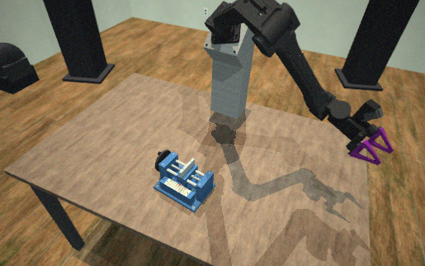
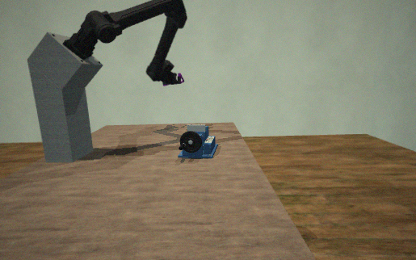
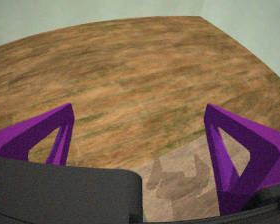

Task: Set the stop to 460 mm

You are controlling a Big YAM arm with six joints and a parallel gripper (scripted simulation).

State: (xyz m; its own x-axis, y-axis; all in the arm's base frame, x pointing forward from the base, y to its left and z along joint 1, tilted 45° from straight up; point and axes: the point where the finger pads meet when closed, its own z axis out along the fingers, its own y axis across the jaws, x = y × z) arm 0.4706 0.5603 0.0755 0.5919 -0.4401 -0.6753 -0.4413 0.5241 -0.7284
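Observation:
A blue stop fixture (image 1: 185,181) (image 2: 203,145) stands on the wooden table (image 1: 100,124) (image 2: 138,202), near its front edge in the top view. It has two pale rails, a grey stop block (image 1: 189,168) and a scale strip (image 1: 177,187) along its front. Its black handwheel (image 1: 162,159) (image 2: 191,141) is at the left end. My gripper (image 1: 371,146) (image 2: 177,79) (image 3: 139,110) with purple fingers is open and empty. It hangs high over the table's far right edge, far from the fixture. The wrist view shows only floor, wall and a table corner (image 3: 177,183).
The arm's grey pedestal (image 1: 229,74) (image 2: 61,105) stands at the back of the table. Dark pillars (image 1: 79,37) (image 1: 372,41) and a dark domed object (image 1: 9,66) stand on the wooden floor beyond the table.

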